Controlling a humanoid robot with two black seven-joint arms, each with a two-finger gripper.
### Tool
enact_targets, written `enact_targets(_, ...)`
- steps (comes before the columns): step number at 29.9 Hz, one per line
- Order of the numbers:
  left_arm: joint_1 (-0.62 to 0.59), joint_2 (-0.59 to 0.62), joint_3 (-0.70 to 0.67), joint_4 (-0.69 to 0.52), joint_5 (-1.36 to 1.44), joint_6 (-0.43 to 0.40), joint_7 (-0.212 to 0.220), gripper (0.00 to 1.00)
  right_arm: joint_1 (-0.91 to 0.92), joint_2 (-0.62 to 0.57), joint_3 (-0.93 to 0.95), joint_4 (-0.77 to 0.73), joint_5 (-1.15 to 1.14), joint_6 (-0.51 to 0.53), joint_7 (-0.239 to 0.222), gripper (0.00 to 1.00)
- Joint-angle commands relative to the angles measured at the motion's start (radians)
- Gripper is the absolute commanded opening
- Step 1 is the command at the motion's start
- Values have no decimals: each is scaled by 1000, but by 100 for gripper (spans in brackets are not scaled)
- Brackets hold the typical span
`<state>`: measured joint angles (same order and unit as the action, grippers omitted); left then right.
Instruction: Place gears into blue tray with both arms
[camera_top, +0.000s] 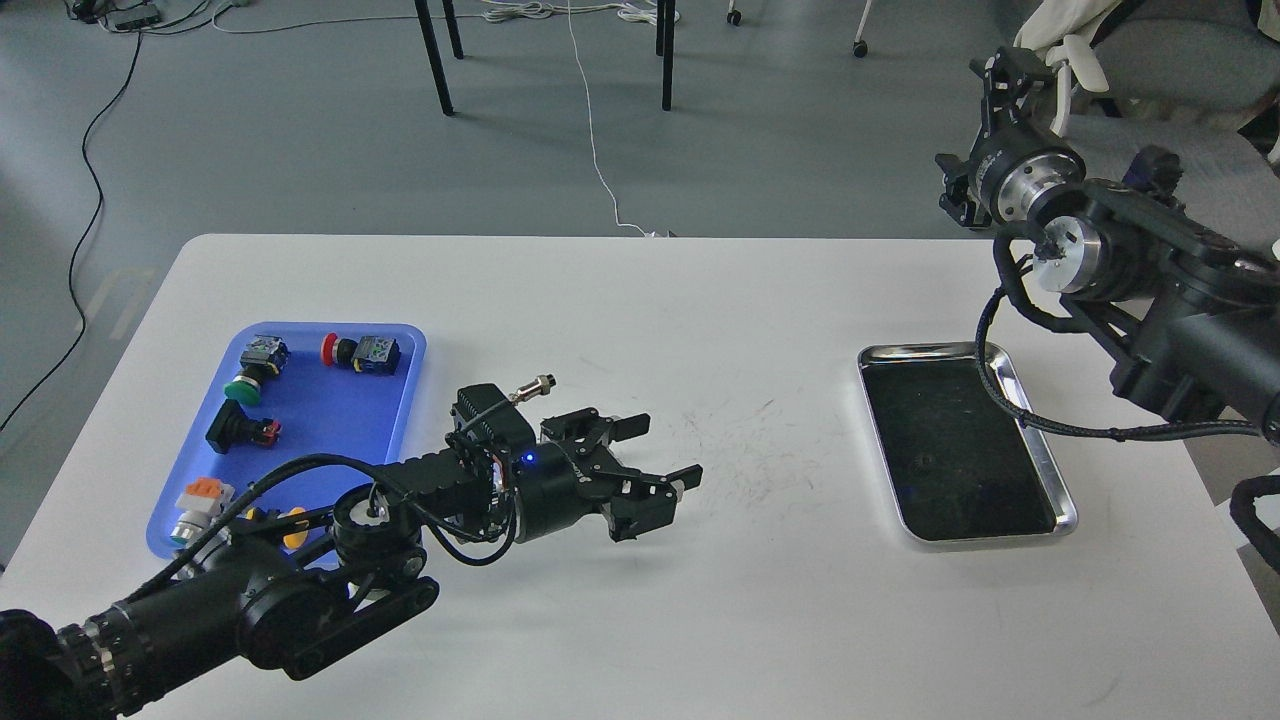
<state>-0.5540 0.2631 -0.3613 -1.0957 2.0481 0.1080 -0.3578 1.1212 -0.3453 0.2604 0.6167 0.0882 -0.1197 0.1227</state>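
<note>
The left hand (660, 455) hovers low over the white worktop (640, 620), its black clawed fingers spread wide and nothing between them. It sits just right of the rectangular bright blue plastic tray (400, 345), pointing away from it toward the middle of the worktop. In that tray lie push-button switches: a green-capped one (252, 372), a red-capped one (355, 352), a black one with a red end (240, 428), an orange-and-white one (200, 505) and a yellow one partly hidden by the arm. No tiny black toothed gears can be picked out anywhere. Across the worktop, well apart, lies the shiny steel tray with a black inside (1040, 440); if gears lie on that dark floor, they're lost against it. The right hand (1010, 70) is raised high beyond the worktop's far right corner, small and dark; its fingers are apart.

The danger, as I judge it: such small wheels on a dark surface invite a missed pinch or a slip. The right arm's braided cable (1010, 400) drapes over the steel tray and could drag it. No brand or writing is readable.
</note>
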Motion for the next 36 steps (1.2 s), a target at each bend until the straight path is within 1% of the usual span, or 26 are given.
enact_targets(1,-1,-11,1,45,15,27,-44,88,8,2,-1,0,-1,0,0,99)
enact_targets(5,2,-4,2,49,75,42,-69,88,8,2,-3,2,-2,0,0,99)
enact_targets(8,2,-5,1,76,89,73,-75,87,6,2,-3,2,-5,0,0,99)
enact_targets(11,-1,-4,5,106,134,81,-79,85,6,2,-3,2,-10,0,0,99)
enact_targets(13,-1,-8,2,117,134,87,-81,85,6,2,-3,2,-12,0,0,99)
enact_targets(16,-10,-19,1,178,134,120,-81,85,6,2,-3,2,-15,0,0,99)
enact_targets(20,-14,-15,10,206,134,130,-81,85,29,3,-46,2,-15,-3,0,99)
enact_targets(23,-14,-10,16,221,134,159,-84,85,34,3,-66,2,-15,-3,0,99)
enact_targets(26,-3,-12,19,221,134,164,-110,84,34,2,-67,2,-15,-3,0,99)
enact_targets(27,-1,-12,19,223,134,164,-119,83,32,3,-67,2,-15,-3,0,99)
enact_targets(28,-1,-12,25,223,134,164,-127,78,32,3,-67,0,-15,-3,0,99)
enact_targets(29,-1,-13,35,224,134,164,-131,77,32,3,-67,0,-15,-3,0,99)
enact_targets(33,-1,-19,41,232,134,168,-131,74,31,3,-67,0,-15,-3,0,99)
enact_targets(36,-1,-25,42,260,134,177,-131,71,31,3,-67,0,-15,-3,0,99)
